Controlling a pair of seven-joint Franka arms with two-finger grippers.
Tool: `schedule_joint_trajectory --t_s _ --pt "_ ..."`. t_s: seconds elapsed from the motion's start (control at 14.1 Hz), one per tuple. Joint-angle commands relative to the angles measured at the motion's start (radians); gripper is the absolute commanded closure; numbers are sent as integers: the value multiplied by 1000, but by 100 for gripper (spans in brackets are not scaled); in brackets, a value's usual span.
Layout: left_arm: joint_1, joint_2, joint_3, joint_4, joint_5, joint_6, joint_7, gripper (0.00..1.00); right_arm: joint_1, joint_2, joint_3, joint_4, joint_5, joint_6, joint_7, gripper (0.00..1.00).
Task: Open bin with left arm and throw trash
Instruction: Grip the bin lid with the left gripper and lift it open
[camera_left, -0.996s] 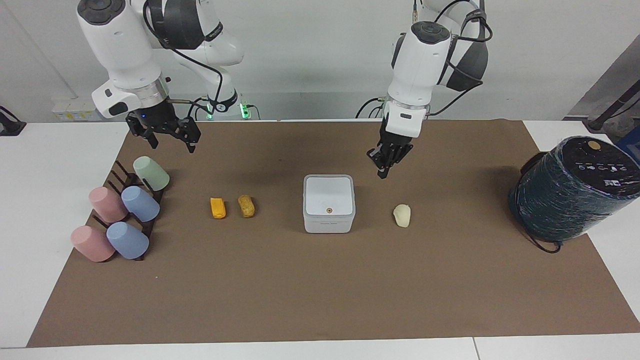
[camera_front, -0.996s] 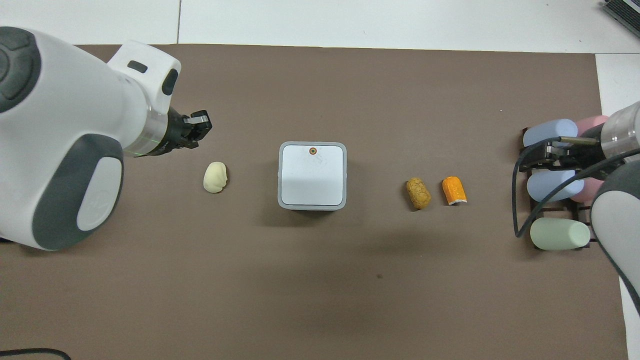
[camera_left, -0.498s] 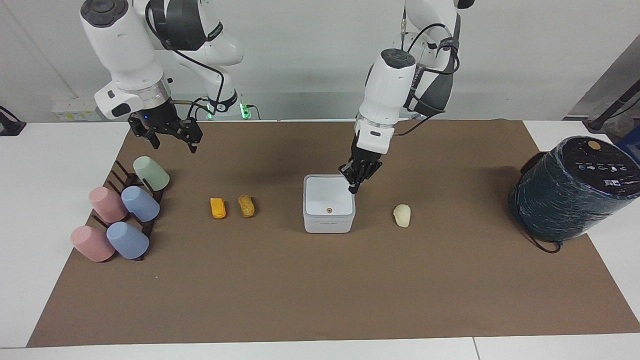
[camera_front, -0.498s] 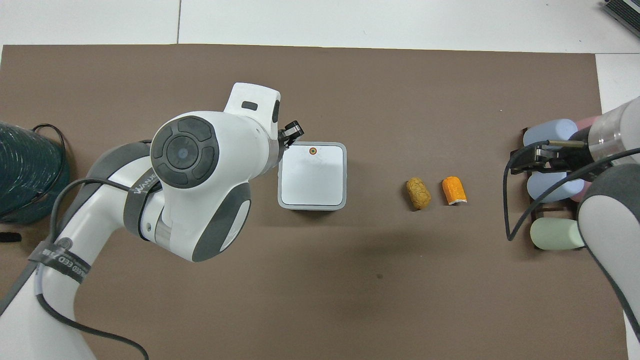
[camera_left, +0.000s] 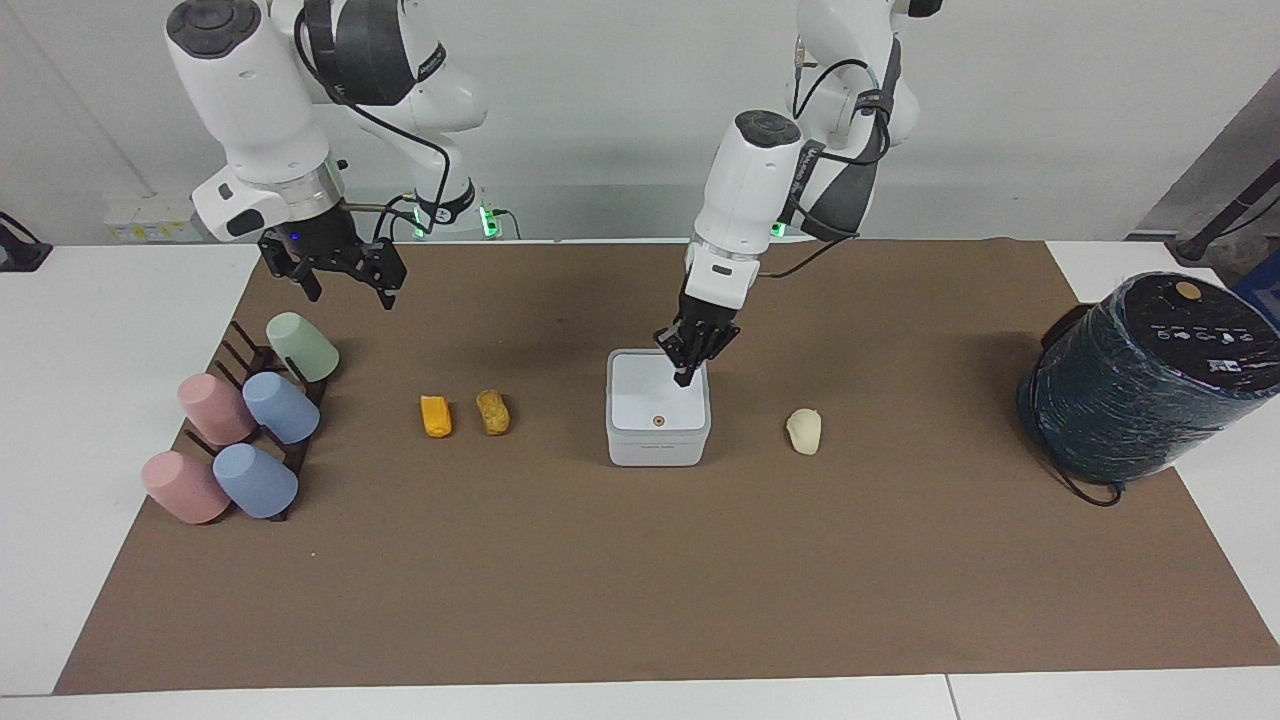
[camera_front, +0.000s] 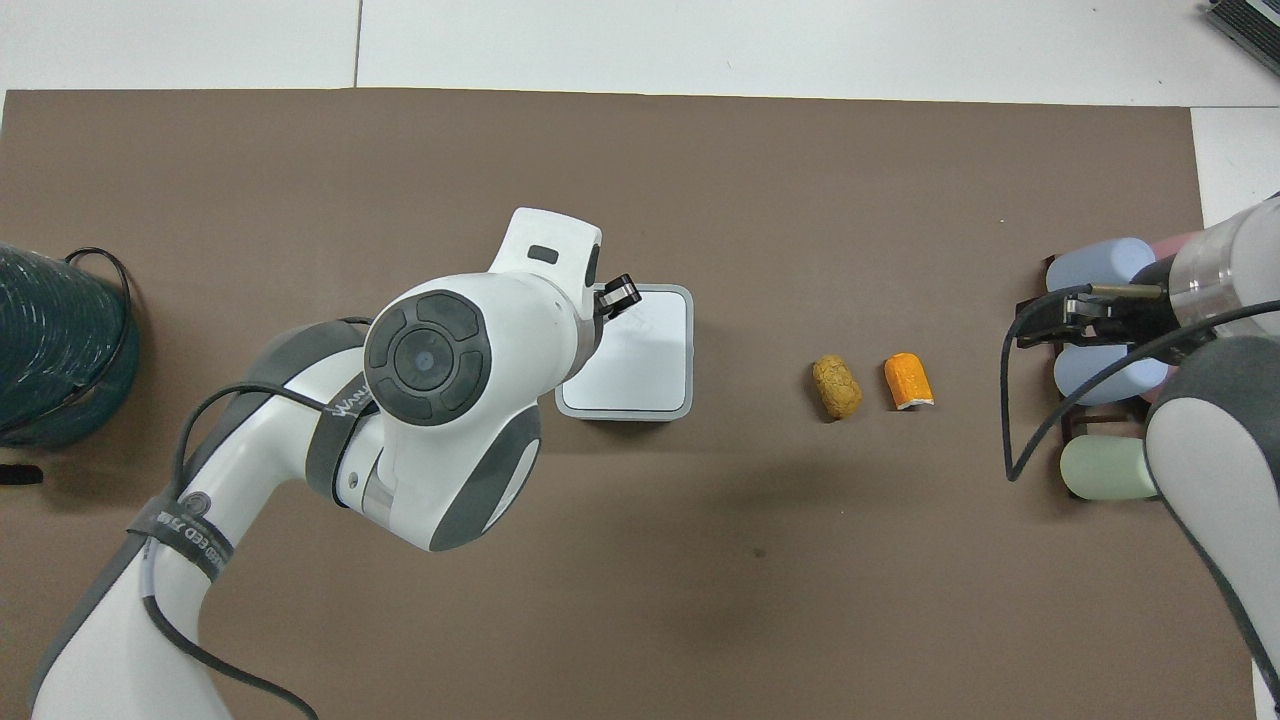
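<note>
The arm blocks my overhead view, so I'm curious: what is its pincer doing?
Observer: The left pincer is shut, pointing down over the bin's lid.
Visitor: Is the lid's orange dot covered?
Observer: Yes; the tip hides the dot in the overhead view.
Visitor: Anything hidden under the arm?
Observer: A cream lump beside the bin, toward the left arm's end.

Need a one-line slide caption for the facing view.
Shut left gripper over the closed white bin, three trash lumps on the mat beside it, right gripper open above the cup rack.
</note>
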Motion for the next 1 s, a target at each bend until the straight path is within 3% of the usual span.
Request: schedule_joint_trajectory --t_s 0.0,0.71,0.92 --pt "-39 28 14 -31 -18 67 -8 100 -9 -36 2 -47 -17 37 -23 0" --pt "-74 119 14 -43 -19 144 -9 100 -16 -40 2 -59 -17 40 -19 0" --pt "-80 140 16 -31 -19 140 -9 100 -17 -46 -1 -100 -17 101 -20 0"
